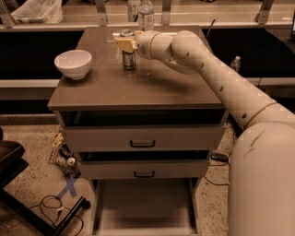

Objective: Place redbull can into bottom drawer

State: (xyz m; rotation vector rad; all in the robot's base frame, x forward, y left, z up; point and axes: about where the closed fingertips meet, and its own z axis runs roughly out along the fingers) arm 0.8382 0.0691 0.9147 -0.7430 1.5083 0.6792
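Note:
The redbull can (128, 59) stands upright on the brown cabinet top (152, 85), toward the back, left of the middle. My gripper (124, 44) reaches in from the right and sits at the can's upper part, just under its silver top. The can's base rests on the cabinet top. The bottom drawer (144, 209) is pulled out at floor level, below the two grey-fronted drawers, and its pale floor shows nothing in it.
A white bowl (73, 63) sits on the left of the cabinet top. A clear plastic bottle (145, 14) stands at the back edge behind the can. Cables and small clutter (62, 159) lie on the floor left of the cabinet. A dark chair base (11, 161) is at far left.

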